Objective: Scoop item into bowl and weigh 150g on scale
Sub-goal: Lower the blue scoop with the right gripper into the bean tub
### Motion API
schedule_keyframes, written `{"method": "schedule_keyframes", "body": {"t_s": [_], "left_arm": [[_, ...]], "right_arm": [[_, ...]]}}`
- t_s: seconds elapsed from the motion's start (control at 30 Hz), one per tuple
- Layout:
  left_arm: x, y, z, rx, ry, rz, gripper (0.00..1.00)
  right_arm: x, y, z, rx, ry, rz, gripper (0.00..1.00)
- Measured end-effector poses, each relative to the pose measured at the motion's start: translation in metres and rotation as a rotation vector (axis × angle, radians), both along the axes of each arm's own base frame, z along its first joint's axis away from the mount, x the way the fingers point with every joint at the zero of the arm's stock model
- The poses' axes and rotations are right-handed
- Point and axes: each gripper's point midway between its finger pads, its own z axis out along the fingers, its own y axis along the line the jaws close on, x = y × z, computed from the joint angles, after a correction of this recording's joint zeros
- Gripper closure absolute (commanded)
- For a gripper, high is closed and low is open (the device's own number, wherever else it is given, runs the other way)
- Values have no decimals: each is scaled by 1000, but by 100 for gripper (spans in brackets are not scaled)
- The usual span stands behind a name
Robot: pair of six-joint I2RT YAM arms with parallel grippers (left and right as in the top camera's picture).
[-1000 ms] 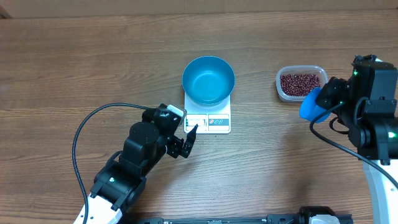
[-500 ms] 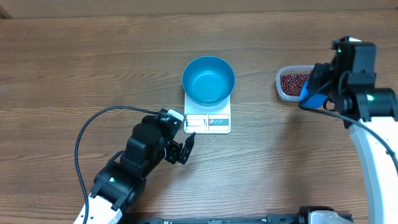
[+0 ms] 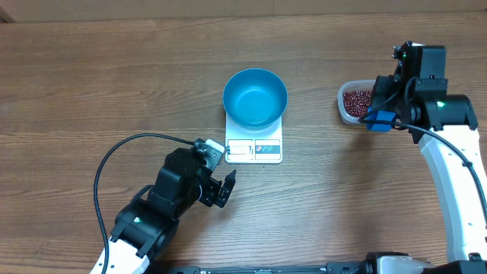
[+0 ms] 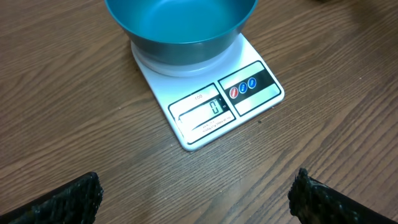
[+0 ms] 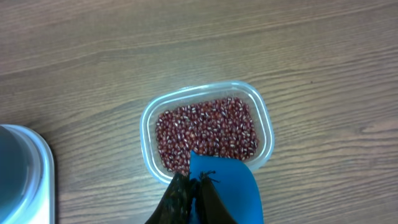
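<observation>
The empty blue bowl stands on the white scale at the table's middle. The item, dark red-brown beans, fills a clear tub at the right. My right gripper is shut on the blue scoop, and the scoop's front edge hangs over the tub's near rim, above the beans. My left gripper stands open over bare wood just in front of the scale, with nothing between its fingers.
The left arm's black cable loops over the table at the left. The scale's corner with the bowl's edge shows at the left of the right wrist view. Bare wood lies all around.
My right arm has carried the scoop toward the far side and left, up to the tub's rim. My left gripper has drawn back a little from the scale, still open.
</observation>
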Motion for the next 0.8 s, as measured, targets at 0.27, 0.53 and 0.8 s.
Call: {"method": "schedule_keyframes", "body": {"t_s": [0.27, 0.53, 0.8], "left_arm": [[0, 0, 0, 0, 0, 0, 0], [9, -5, 12, -30, -57, -2, 1], [19, -10, 28, -68, -127, -1, 0]], "right_arm": [[0, 0, 0, 0, 2, -1, 96], [-1, 0, -1, -1, 5, 0, 96], [-1, 0, -1, 0, 5, -1, 96]]}}
